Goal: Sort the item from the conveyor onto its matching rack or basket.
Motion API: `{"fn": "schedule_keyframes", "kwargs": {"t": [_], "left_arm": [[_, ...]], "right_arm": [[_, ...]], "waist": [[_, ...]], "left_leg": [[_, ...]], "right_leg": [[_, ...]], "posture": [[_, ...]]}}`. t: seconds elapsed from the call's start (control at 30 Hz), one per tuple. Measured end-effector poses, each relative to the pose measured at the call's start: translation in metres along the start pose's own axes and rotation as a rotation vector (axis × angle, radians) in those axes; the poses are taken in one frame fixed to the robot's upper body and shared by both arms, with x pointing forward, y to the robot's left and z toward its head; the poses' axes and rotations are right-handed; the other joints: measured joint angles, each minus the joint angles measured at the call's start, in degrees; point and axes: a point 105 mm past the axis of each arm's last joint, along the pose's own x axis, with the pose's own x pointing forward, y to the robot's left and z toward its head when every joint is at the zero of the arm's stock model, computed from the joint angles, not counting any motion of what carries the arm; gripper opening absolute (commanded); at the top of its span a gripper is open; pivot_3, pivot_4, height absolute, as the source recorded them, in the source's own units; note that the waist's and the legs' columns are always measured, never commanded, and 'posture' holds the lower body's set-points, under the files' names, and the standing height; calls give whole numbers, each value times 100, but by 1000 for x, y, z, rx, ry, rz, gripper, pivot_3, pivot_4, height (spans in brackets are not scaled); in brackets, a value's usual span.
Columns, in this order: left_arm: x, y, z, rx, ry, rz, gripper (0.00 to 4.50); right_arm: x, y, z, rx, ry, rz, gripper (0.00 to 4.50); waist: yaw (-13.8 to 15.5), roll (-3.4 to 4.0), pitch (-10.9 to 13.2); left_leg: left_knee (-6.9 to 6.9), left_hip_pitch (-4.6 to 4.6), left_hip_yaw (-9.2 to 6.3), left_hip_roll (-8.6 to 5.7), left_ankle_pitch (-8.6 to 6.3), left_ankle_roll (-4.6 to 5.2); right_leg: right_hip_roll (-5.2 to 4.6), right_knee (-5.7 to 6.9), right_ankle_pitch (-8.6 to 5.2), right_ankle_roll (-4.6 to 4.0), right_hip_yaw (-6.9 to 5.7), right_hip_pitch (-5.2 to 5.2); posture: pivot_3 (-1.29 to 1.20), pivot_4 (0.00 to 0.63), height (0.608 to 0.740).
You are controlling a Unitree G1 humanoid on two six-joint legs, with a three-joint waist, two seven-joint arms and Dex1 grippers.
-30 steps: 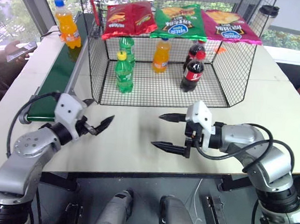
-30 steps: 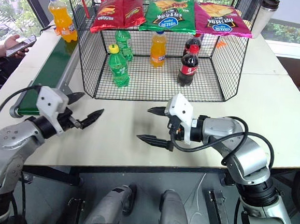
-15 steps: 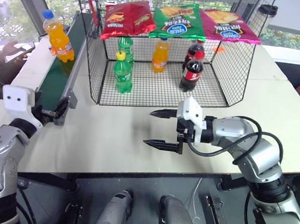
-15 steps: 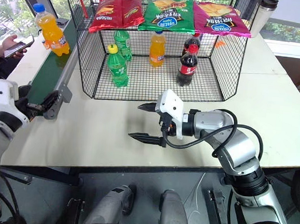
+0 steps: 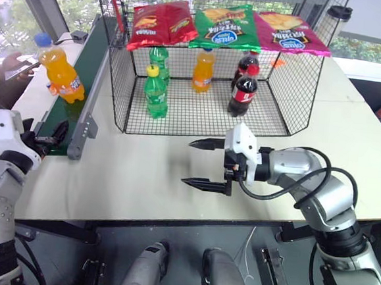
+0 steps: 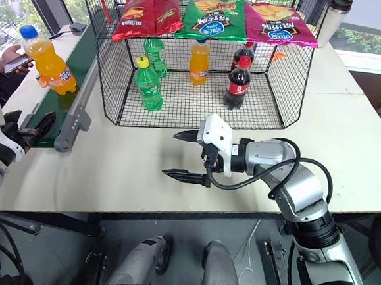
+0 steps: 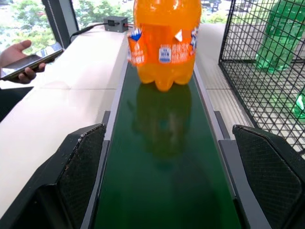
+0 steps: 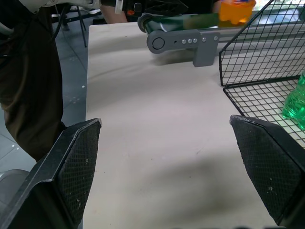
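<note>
Since a second earlier, the bottle [image 5: 59, 69] had ridden nearer along the belt [image 7: 164, 157], and the left gripper [image 7: 167, 191] had swung from over the table out to the left, to the belt's near end. The bottle, orange soda with a blue cap, stood upright on the green belt, left of the cage [image 5: 203, 64] and just beyond the left gripper, not touched by it. That gripper pointed along the belt toward the bottle, its fingers [image 7: 81, 167] spread wide, one on each side of the belt frame, holding nothing.

The right gripper [image 5: 201, 163] hung over the bare table [image 5: 141, 178] just in front of the cage, pointing left, fingers wide apart and empty.

The black wire cage stood on the far middle of the table. On its grid floor were two green bottles [image 5: 156, 90] at the left, an orange bottle with a blue cap [image 5: 203, 69] in the middle and two cola bottles [image 5: 243, 87] at the right. Three snack bags [image 5: 225, 26], red, green and pink, lay on its flat top.

At the far left, a person's hand [image 7: 19, 59] held a phone [image 7: 29, 61] by the table edge.
</note>
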Motion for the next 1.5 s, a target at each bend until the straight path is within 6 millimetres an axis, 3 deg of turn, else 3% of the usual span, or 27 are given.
{"fn": "schedule_keyframes", "kwargs": {"t": [0.57,0.73,1.03,1.27,1.4,1.5], "left_arm": [[6,-13,-5,15,21,-39,4500],[2,-17,-13,13,44,-88,2894],[4,-16,-9,-29,27,-123,2876],[11,-26,16,-24,-29,-207,2876],[10,-44,29,1,-32,-331,2876],[8,-65,23,34,18,-469,2876]], "right_arm": [[0,-1,0,4,-2,-9,4478],[0,-1,0,7,0,-13,4500],[-1,-2,-1,13,3,-21,4500],[-2,-3,-2,19,6,-26,4500],[-3,-4,0,37,-5,-36,4500],[-3,-9,8,59,-35,-58,4500]], "waist": [[2,0,0],[21,0,0],[3,-2,1],[4,-3,2],[-2,-3,2],[-3,-3,2]], "left_leg": [[0,0,1,0,0,0],[1,0,-1,-1,0,0],[0,-3,-1,0,0,0],[0,-7,-1,0,0,0],[0,-8,0,0,0,0],[-1,-8,0,0,0,0]], "right_leg": [[0,0,1,0,0,0],[-1,-1,1,-1,0,2],[-1,-1,1,-1,1,-3],[0,-1,1,-1,0,-6],[0,-2,1,-1,0,-7],[0,-1,2,-3,1,-9]], "posture": [[0,150,739],[0,150,739],[0,150,739],[0,150,739],[0,150,739],[0,150,739]]}}
